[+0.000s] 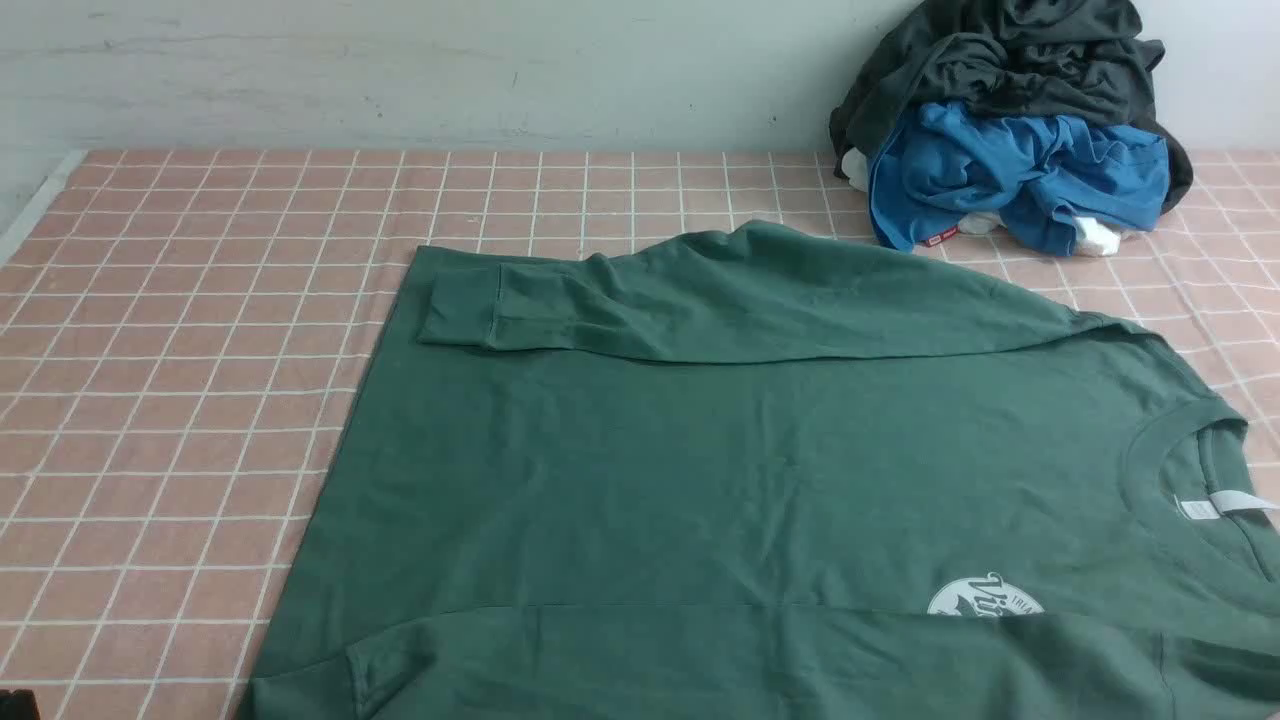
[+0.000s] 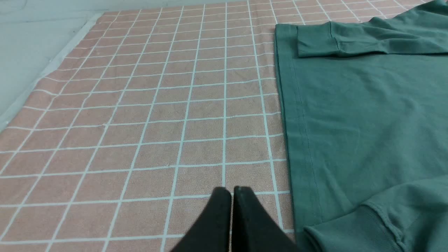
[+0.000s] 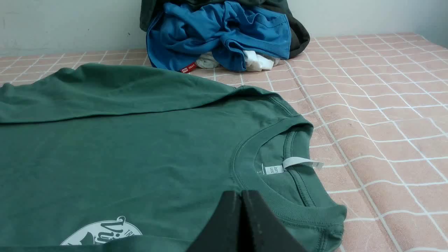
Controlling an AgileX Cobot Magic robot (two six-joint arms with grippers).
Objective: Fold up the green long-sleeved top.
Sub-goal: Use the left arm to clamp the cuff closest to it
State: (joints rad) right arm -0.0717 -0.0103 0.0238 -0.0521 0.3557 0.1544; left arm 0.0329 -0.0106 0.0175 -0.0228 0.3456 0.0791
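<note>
A pink cloth (image 1: 620, 190) with a white grid covers the bench (image 1: 150, 400), which runs back to a plain, pale wall (image 1: 400, 70).

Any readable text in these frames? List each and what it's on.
"Vi": white script in the round chest logo on the green long-sleeved top; the rest is hidden under the folded sleeve.
"S": apparently, printed inside the collar beside the neck label; the label's own print is too small to read.
Red tag on the blue garment: white print, too blurred to read.
</note>
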